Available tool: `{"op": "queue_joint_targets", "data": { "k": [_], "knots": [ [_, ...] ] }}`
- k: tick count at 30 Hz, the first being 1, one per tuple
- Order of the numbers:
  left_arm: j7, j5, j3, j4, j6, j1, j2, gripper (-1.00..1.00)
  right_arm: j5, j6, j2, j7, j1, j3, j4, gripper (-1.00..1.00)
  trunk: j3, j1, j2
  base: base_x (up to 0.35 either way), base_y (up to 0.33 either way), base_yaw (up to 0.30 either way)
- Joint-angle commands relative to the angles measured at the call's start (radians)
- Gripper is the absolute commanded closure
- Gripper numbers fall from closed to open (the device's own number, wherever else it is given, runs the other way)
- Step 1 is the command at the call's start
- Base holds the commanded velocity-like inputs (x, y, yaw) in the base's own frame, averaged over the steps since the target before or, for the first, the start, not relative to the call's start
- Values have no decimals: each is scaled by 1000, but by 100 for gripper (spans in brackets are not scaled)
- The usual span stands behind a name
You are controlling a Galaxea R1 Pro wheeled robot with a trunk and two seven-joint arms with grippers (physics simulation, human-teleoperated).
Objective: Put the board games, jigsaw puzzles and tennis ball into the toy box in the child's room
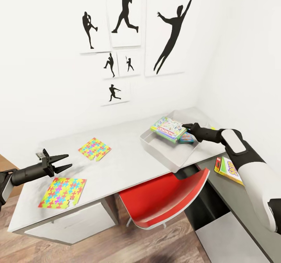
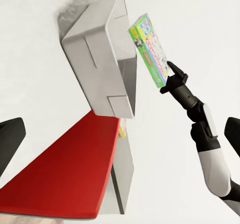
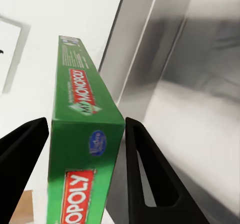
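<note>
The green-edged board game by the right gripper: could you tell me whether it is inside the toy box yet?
Not yet. The green-edged board game is held tilted over the toy box, all of it above the rim, right gripper at its edge.

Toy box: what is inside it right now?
The toy box holds a blue-purple board game; the green-edged one is still above the box, between the right end effector's fingers. Anything beneath them is covered.

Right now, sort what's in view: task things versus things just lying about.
Task things: green-edged board game in the right gripper, blue-purple board game, toy box, two jigsaw puzzles, yellow-red board game, table.
Lying about: red chair, wall silhouettes.
</note>
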State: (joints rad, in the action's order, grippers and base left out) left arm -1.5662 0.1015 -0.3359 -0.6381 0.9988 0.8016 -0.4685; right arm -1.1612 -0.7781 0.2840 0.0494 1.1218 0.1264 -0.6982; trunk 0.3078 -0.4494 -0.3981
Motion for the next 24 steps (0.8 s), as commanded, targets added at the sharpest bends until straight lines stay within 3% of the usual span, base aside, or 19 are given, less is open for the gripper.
{"op": "queue_joint_targets", "data": {
  "k": [1,10,17,24],
  "knots": [
    [-5,-2,0,0,11,1,0,-100,4,1,1,5,1,4,-1,100,2,-1,-2,0,0,0],
    [-5,-2,0,0,11,1,1,-100,8,24,-1,5,-3,14,-7,100,2,-1,-2,0,0,0],
    [-5,-2,0,0,11,1,1,-100,112,27,-4,6,-2,5,-7,100,2,-1,-2,0,0,0],
    [-5,-2,1,0,11,1,0,-100,131,26,-6,7,-2,0,-7,100,2,-1,-2,48,12,0]
  ]
}}
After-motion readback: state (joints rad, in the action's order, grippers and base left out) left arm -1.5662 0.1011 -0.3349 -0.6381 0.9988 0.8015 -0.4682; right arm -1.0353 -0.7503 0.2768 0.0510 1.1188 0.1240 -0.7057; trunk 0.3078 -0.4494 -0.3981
